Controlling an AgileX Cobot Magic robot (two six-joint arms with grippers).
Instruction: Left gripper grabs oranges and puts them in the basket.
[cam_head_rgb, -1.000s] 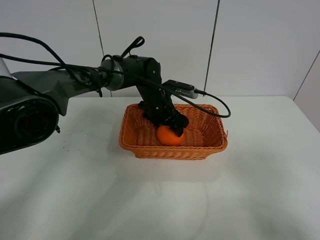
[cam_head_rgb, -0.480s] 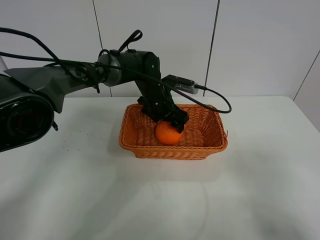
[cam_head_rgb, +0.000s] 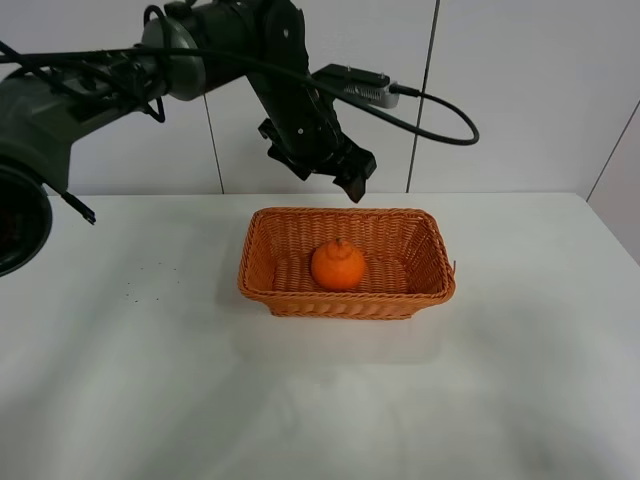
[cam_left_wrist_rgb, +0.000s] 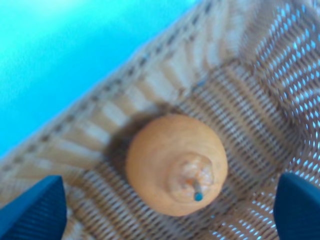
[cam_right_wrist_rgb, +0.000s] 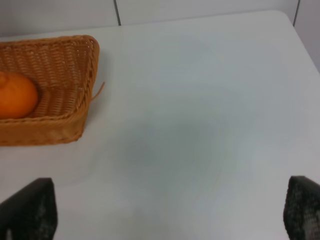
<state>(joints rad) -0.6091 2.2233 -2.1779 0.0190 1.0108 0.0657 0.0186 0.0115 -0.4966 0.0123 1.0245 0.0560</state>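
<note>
The orange (cam_head_rgb: 338, 265) sits upright, knobby top and stem up, on the floor of the wicker basket (cam_head_rgb: 345, 305) in the middle of the table. My left gripper (cam_head_rgb: 335, 175) hangs open and empty well above the basket's back rim, clear of the fruit. In the left wrist view the orange (cam_left_wrist_rgb: 175, 165) lies below and between the two spread fingertips (cam_left_wrist_rgb: 35, 210), against the basket wall (cam_left_wrist_rgb: 125, 105). The right wrist view shows the basket's end (cam_right_wrist_rgb: 75, 55) and part of the orange (cam_right_wrist_rgb: 15, 95), with my right gripper (cam_right_wrist_rgb: 165, 210) open over bare table.
The white table (cam_head_rgb: 150, 380) stretches around the basket, with a white panelled wall behind. A black cable (cam_head_rgb: 440, 110) loops from the left arm above the basket's right side. My right arm does not show in the exterior view.
My left gripper has let go of the orange and risen out of the basket, up and towards the wall. The orange stays in the basket.
</note>
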